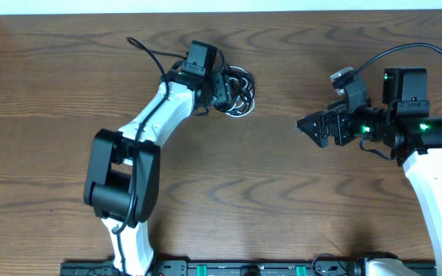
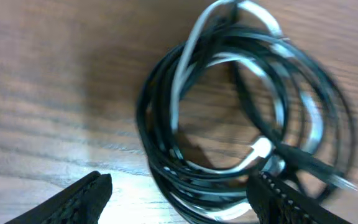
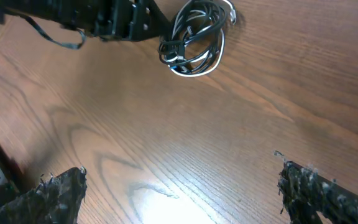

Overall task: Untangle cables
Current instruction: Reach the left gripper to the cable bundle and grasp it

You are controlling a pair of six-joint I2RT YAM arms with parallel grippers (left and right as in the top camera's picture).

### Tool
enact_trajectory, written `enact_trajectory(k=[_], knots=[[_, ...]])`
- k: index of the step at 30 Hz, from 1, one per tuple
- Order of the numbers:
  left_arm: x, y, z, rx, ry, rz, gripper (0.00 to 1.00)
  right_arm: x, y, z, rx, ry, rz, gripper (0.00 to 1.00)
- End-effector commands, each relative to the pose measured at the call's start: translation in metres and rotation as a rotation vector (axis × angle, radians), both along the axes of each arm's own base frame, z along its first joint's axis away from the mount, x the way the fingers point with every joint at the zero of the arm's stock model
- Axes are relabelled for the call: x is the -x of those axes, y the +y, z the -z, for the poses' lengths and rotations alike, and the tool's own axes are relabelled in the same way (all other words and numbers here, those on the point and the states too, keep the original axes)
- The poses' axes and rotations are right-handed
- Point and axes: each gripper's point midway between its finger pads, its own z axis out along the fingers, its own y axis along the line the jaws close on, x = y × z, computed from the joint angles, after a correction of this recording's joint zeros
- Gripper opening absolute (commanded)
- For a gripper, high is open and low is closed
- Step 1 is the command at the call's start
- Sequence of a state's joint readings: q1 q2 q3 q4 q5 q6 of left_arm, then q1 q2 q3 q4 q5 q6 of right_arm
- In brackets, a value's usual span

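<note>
The cables [image 1: 241, 93] lie as one tangled coil on the wooden table, far from me and about midway across. In the left wrist view the black cable [image 2: 149, 130] loops several times, with the white cable [image 2: 184, 71] threaded through it. My left gripper [image 2: 179, 202] is right at the coil, jaws open, with the coil's lower strands between its fingers [image 2: 86, 198]. My right gripper [image 1: 307, 126] hangs wide open over bare wood at the right, well away from the coil. From the right wrist view the cables [image 3: 197, 37] show far off, beside the left arm.
The left arm's own thick black wire [image 1: 148, 52] trails behind its wrist. A black rail [image 1: 244, 268] runs along the table's near edge. The table's far edge [image 1: 221, 11] lies just beyond the coil.
</note>
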State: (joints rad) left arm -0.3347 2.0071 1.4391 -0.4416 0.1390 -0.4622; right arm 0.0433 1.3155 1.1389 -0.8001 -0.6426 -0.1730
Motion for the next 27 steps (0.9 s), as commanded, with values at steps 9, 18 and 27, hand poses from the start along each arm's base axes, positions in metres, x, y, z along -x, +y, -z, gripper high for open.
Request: enact_trajectory(k=[9,18,27], knots=[[0.011,-0.005,0.037,0.097,0.165,-0.193,0.71,-0.003,-0.003,-0.003,0.011,-0.001,0.013,0.96],[0.013,-0.004,0.044,0.098,0.179,-0.213,0.47,-0.003,-0.003,-0.003,0.011,0.001,0.014,0.96],[0.015,0.011,0.053,0.022,0.167,-0.253,0.28,-0.002,-0.003,-0.002,0.011,0.002,0.014,0.96]])
